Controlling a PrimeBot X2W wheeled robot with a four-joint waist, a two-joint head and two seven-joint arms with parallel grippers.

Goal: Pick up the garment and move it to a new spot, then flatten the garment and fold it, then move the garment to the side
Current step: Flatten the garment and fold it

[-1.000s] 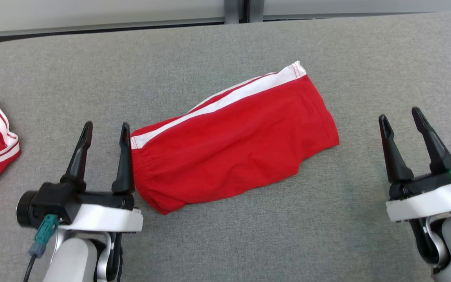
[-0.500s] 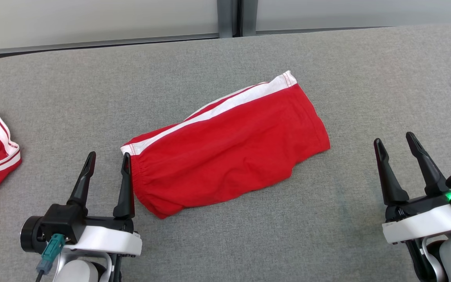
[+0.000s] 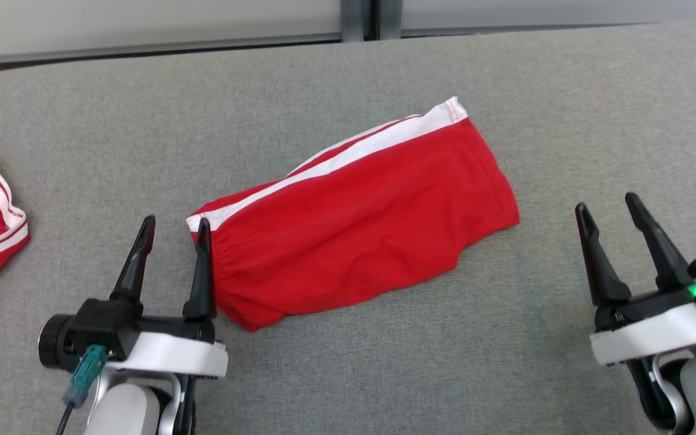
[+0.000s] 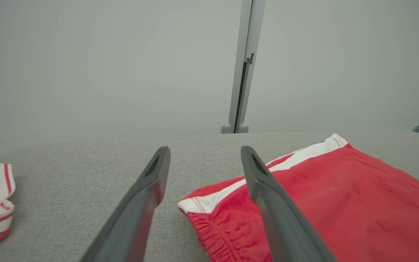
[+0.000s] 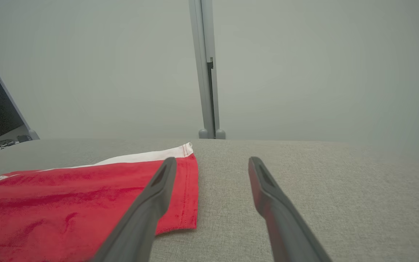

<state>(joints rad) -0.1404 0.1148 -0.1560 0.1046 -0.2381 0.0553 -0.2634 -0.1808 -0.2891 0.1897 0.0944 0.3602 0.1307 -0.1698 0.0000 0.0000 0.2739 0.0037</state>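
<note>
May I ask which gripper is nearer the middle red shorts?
Left. The left gripper sits beside the red shorts at their waistband end; the right gripper stands well apart from their hem end.

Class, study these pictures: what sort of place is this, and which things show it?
Probably a lab or test room, not a home: a wide table covered in grey fabric, bare pale wall panels joined by a metal post behind it, and red shorts laid out for folding.
</note>
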